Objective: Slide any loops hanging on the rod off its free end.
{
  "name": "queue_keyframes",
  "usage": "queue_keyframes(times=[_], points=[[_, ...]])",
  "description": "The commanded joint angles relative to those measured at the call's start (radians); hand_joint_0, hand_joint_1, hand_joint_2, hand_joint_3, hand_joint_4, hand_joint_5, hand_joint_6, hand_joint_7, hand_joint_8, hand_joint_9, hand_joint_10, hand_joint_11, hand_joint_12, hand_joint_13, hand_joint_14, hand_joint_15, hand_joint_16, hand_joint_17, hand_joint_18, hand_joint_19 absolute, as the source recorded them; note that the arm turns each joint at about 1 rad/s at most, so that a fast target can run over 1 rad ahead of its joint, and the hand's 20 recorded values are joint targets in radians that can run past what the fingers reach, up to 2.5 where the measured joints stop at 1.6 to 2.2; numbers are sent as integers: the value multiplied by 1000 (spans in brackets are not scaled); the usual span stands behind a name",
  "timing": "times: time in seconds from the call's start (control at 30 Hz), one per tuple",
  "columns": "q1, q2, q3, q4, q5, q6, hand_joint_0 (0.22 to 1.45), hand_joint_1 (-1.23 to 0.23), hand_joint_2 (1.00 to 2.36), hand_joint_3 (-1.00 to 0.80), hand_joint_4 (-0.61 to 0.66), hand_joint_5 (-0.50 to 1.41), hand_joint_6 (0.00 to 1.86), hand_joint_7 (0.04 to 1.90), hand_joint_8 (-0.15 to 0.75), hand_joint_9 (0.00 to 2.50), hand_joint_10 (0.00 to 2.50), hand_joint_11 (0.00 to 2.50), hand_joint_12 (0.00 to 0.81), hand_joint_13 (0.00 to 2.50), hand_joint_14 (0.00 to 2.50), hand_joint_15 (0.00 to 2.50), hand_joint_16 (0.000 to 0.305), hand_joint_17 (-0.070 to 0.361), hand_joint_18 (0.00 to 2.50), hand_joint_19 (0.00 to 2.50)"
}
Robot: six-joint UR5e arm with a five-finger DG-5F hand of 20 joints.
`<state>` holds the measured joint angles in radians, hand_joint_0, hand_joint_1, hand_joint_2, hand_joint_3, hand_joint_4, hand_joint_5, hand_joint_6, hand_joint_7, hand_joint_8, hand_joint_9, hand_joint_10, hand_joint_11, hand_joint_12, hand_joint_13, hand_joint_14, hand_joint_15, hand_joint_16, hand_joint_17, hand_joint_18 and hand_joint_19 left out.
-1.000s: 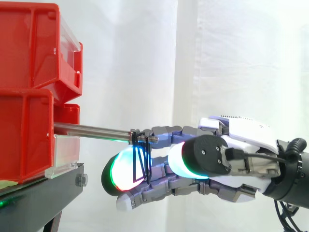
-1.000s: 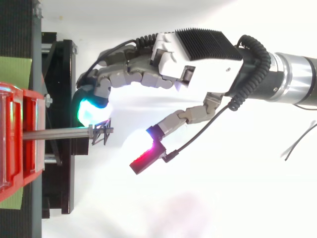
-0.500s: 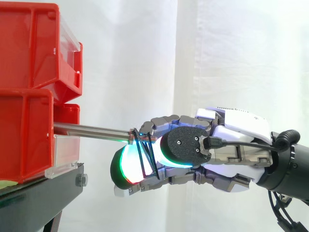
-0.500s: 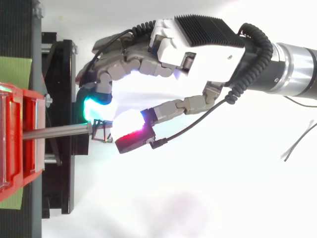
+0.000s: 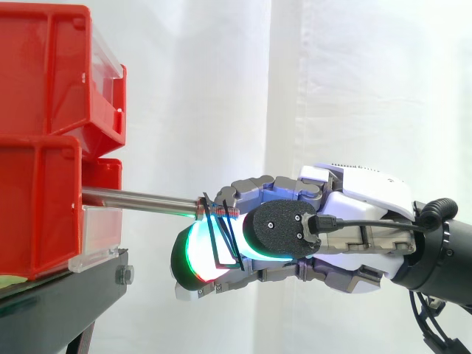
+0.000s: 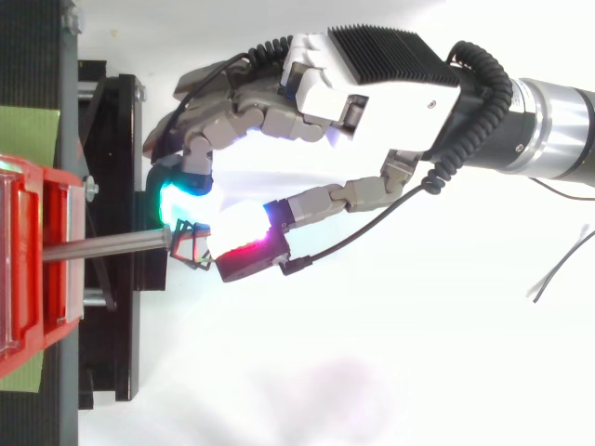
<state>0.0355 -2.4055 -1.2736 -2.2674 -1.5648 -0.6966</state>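
Fingers [image 6: 240, 126] pinch loops [image 5: 223, 240]; red bins [image 5: 37, 206] cut off.

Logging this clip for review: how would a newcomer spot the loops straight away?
Start at the stacked red bins on the left of the side view; a metal rod juts from the lower one towards the hand. At its threaded free end hang thin black loops, pinched between the hand's glowing pads, the only wiry black shapes there.
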Motion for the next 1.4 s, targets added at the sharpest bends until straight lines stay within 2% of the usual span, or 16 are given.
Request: queue_keyframes(times=[0.0,0.2,0.77,0.97,1.03,1.13,1.2,1.37], points=[[0,0,0,-1,0,0,596,-738,1019,-243,159,-197,870,823,277,599,14,332,384,556,10,237,52,118,457,286],[-2,0,-1,-1,-3,0,587,-721,1028,-17,31,-197,937,827,275,614,13,356,383,572,9,251,53,119,474,286],[-6,0,-1,-23,-44,48,611,-730,1018,103,-151,-171,951,888,294,700,13,371,400,632,10,266,58,131,553,295],[-8,0,-1,-34,-46,48,625,-743,1014,136,-210,-158,950,934,294,731,14,369,406,660,10,273,59,134,581,299],[-6,0,0,-41,-46,48,624,-746,1013,132,-193,-158,952,911,294,738,12,371,408,664,10,276,60,135,585,296],[-6,0,0,-61,-46,54,603,-749,1014,84,-101,-164,943,882,296,733,12,362,412,664,10,283,61,137,590,300],[-8,0,-1,-61,-46,60,577,-737,1021,-58,-16,-171,932,910,279,713,15,383,390,633,11,293,56,126,540,319],[-6,0,0,-60,-46,86,564,-714,1020,-221,41,-173,917,884,271,702,16,373,384,621,12,303,54,121,517,337]])
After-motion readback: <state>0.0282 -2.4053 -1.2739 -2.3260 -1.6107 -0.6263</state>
